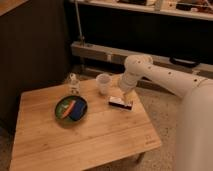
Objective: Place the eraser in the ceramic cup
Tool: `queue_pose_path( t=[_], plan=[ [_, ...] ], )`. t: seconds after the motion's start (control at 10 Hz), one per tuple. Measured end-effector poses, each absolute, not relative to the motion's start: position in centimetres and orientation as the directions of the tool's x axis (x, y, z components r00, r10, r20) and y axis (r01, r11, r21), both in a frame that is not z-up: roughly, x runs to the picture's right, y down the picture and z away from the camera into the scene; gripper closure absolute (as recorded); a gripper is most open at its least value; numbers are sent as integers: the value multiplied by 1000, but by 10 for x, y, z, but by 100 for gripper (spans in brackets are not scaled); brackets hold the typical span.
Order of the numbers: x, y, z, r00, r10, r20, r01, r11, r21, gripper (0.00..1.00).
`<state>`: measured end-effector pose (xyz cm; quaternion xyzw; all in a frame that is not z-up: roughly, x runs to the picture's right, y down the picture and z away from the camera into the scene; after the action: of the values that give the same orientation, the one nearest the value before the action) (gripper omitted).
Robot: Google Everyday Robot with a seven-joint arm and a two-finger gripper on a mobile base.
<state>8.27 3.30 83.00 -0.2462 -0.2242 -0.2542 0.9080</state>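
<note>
The eraser (120, 103), a small flat block with a white top and black base, lies on the wooden table (85, 137) near its right back corner. My gripper (125, 96) points down well above the eraser, open, and the eraser rests on the table. The white arm (165, 77) reaches in from the right. The ceramic cup (103, 83), plain white and tapered, stands upright just left of the gripper and behind the eraser.
A green round plate (61, 114) with a blue block (77, 110) and an orange piece sits left of centre. A small white figurine-like bottle (74, 84) stands at the back left. A dark wall and metal rail run behind the table.
</note>
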Motion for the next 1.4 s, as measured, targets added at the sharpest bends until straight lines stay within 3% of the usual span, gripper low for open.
queue_pose_path(
  t=[1.4],
  plan=[
    [83,33,830,771,-351,532,571,750,-333,20]
  ],
)
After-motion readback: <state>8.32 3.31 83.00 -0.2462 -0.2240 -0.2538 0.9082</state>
